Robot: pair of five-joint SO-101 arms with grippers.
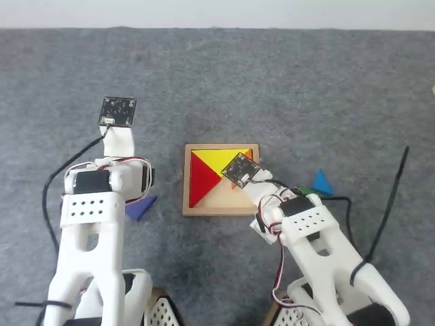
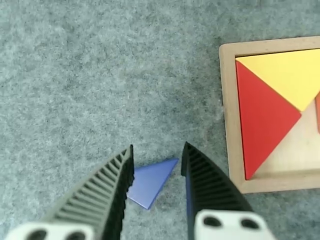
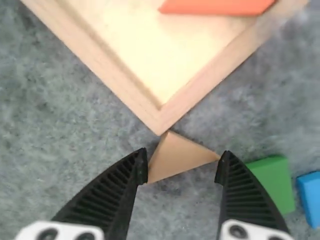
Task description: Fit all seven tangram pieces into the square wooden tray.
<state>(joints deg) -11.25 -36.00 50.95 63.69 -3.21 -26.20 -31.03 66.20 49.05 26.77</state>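
Note:
The square wooden tray point(image 1: 221, 212) lies mid-table and holds a red triangle point(image 1: 202, 180) and a yellow triangle point(image 1: 224, 160). In the left wrist view my left gripper point(image 2: 156, 156) is open, its fingers on either side of a blue triangle point(image 2: 150, 184) on the carpet, left of the tray point(image 2: 226, 100). My right gripper point(image 3: 181, 165) is open too, straddling a tan triangle point(image 3: 176, 154) that touches the tray's corner point(image 3: 160, 122). An orange piece point(image 3: 215, 6) lies inside the tray. A green piece point(image 3: 272, 182) and a blue piece point(image 3: 310, 196) lie beside the right gripper.
Everything sits on grey carpet. In the high view the blue triangle point(image 1: 141, 208) peeks out beside the left arm, and a blue triangle point(image 1: 321, 183) with the green piece point(image 1: 306, 191) lies right of the tray. Cables trail by both arms.

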